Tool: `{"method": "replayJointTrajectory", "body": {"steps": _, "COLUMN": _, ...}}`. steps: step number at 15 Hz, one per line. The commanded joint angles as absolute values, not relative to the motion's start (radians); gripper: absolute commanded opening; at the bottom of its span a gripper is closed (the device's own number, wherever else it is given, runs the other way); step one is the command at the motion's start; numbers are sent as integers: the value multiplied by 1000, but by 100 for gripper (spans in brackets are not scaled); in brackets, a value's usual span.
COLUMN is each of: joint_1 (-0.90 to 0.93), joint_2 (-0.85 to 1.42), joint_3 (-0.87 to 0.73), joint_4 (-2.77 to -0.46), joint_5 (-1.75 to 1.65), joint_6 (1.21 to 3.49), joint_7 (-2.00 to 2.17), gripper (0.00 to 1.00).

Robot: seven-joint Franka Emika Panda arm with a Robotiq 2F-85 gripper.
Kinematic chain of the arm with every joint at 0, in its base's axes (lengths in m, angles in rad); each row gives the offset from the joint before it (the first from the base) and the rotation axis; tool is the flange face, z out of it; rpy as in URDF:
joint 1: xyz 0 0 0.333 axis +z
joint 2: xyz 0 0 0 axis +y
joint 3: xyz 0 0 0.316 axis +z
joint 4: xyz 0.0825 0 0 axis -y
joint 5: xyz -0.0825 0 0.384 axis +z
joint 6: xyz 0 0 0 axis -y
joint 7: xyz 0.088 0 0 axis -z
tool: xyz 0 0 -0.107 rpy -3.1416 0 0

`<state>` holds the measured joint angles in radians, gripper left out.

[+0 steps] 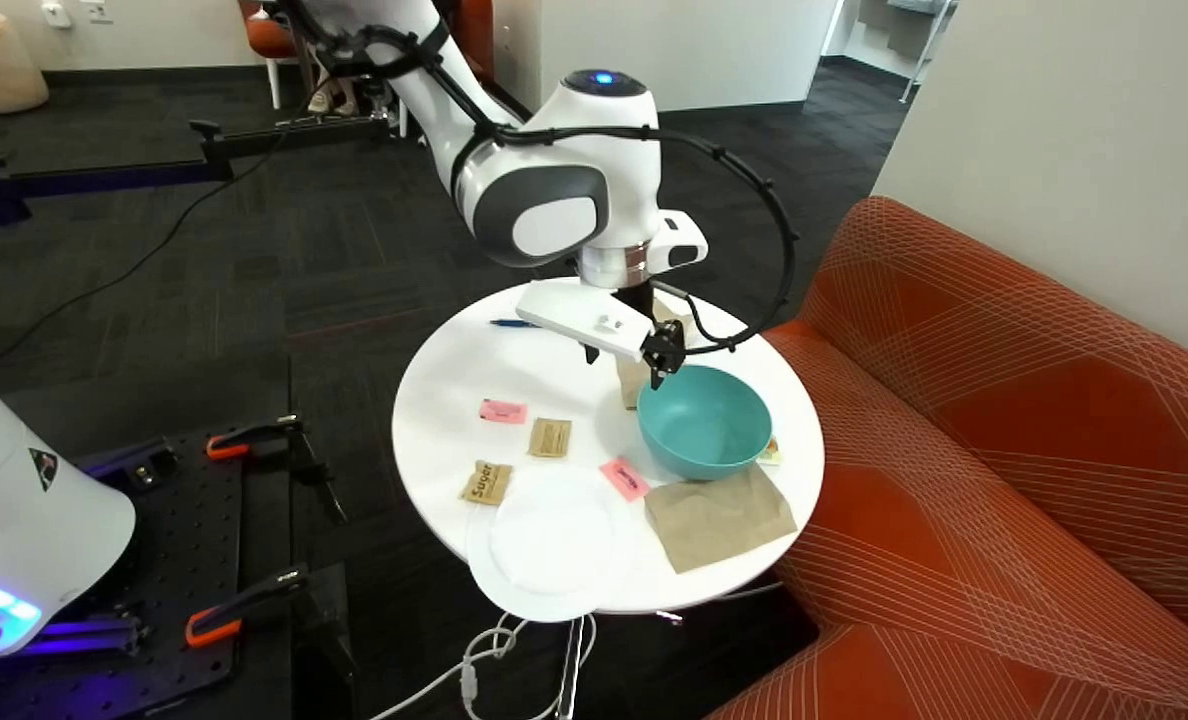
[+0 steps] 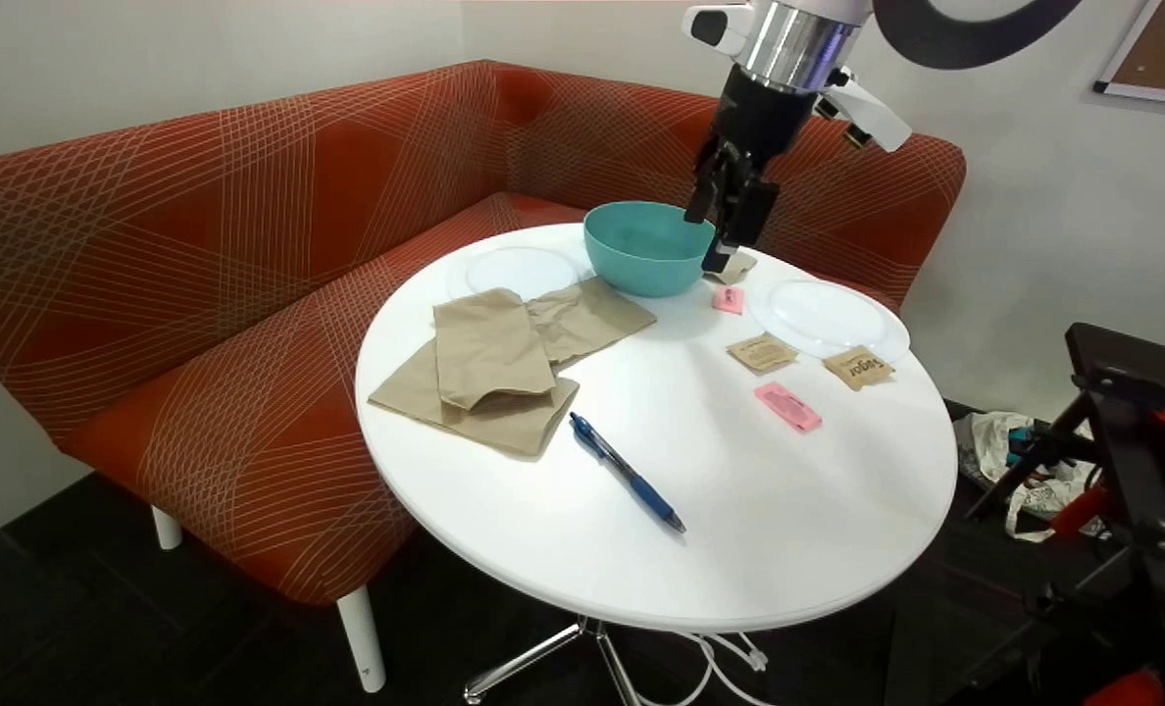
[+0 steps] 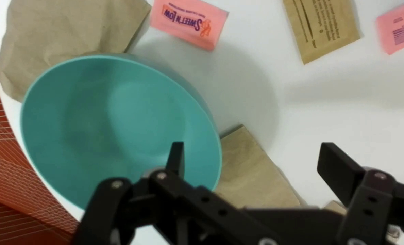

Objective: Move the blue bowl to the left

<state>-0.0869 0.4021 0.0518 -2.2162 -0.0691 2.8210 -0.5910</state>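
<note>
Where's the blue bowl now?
In the wrist view, the blue bowl takes up much of the left half, with a tan napkin at its upper left and a pink Sweet'N Low packet at its upper right.

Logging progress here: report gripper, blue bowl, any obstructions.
Gripper open. Blue bowl upright, ungripped. Brown napkins and pink packet close by, possibly in the way.

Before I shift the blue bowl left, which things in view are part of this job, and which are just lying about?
Part of the job: blue bowl; gripper, open.
Just lying about: brown napkins; pink packets; brown packets; blue pen; pale round plates; partly hidden item beside the blue bowl, unclear what.
</note>
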Motion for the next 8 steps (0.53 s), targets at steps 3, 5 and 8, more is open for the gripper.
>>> {"method": "replayJointTrajectory", "body": {"steps": 3, "joint_1": -116, "joint_2": 497, "joint_3": 69, "joint_4": -2119, "joint_5": -128, "joint_6": 2820, "joint_7": -592, "gripper": 100}}
{"method": "replayJointTrajectory", "body": {"steps": 5, "joint_1": -110, "joint_2": 521, "joint_3": 60, "joint_4": -2099, "joint_5": -146, "joint_6": 2809, "joint_7": -581, "gripper": 100}}
{"method": "replayJointTrajectory", "body": {"steps": 8, "joint_1": -97, "joint_2": 555, "joint_3": 46, "joint_4": -2074, "joint_5": -172, "joint_6": 2810, "joint_7": -563, "gripper": 100}}
